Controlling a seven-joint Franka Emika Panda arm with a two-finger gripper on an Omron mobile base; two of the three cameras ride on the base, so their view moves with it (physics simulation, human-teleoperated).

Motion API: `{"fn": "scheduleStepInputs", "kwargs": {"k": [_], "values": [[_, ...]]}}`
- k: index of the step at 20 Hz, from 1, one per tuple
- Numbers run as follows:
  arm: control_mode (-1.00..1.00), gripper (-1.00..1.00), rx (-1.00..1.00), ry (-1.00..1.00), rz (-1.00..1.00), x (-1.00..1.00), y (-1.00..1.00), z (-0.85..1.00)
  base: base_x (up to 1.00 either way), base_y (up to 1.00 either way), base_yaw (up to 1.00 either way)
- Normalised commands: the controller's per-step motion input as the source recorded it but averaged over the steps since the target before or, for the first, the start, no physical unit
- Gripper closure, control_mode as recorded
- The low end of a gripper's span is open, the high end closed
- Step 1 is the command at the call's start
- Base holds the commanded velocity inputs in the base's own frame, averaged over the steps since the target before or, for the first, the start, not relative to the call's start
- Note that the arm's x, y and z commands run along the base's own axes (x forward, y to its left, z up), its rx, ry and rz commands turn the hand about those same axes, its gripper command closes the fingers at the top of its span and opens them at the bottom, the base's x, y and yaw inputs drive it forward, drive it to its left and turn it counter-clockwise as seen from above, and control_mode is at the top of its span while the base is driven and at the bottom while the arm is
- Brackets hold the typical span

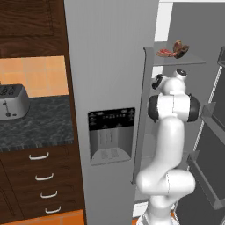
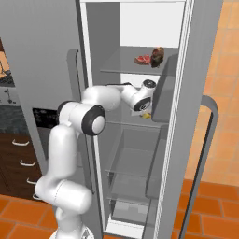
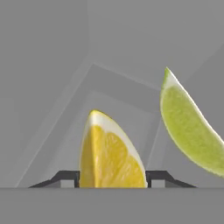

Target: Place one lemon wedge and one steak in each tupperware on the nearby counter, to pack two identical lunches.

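toaster [image 1: 12, 102]: far left, on the counter [image 1: 39, 127], well away from the arm.
fridge door [image 1: 107, 88]: shut left door with a dispenser panel [image 1: 111, 136]; the right side stands open.
steaks [image 2: 150, 58]: two pieces on the upper shelf [image 2: 119, 65], above the hand.
claw [image 3: 113, 177]: reaches in at the middle shelf; one fingertip shows at each side of the yellow wedge, right against it. Whether it is clamped, I cannot tell.
lemon wedge [image 3: 109, 153]: stands upright between the fingertips, cut flesh facing the camera.
lime wedge [image 3: 188, 127]: to its right, tilted, apart from the lemon.
risk 1: grip sits low on a tapering wedge; it may squirt out as the fingers close.
risk 2: on withdrawal the hand could knock the lime, or strike the shelf above.
tupperware: cannot see it.
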Motion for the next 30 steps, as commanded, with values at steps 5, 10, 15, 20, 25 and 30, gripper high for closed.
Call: {"fn": "scheduleStepInputs", "kwargs": {"k": [5, 10, 15, 20, 25, 30], "values": [[-1.00, 1.00, 0.00, -0.14, -0.02, -0.80, 0.46, -0.10, 0.00, 0.00, 0.00], [-1.00, 1.00, 0.00, -0.19, -0.18, -0.97, 0.36, 0.19, 0.00, 0.00, 0.00], [-1.00, 1.00, -0.04, -0.15, -0.22, -0.79, 0.26, 0.68, 0.00, 0.00, 0.00], [-1.00, 1.00, -0.01, 0.00, -0.20, -0.75, 0.13, 0.73, 0.00, 0.00, 0.00], [-1.00, 1.00, 0.00, 0.00, -0.11, -0.80, 0.04, 0.98, 0.00, 0.00, 0.00], [-1.00, 1.00, 0.00, 0.00, -0.02, -0.96, 0.00, 0.77, 0.00, 0.00, 0.00]]}}
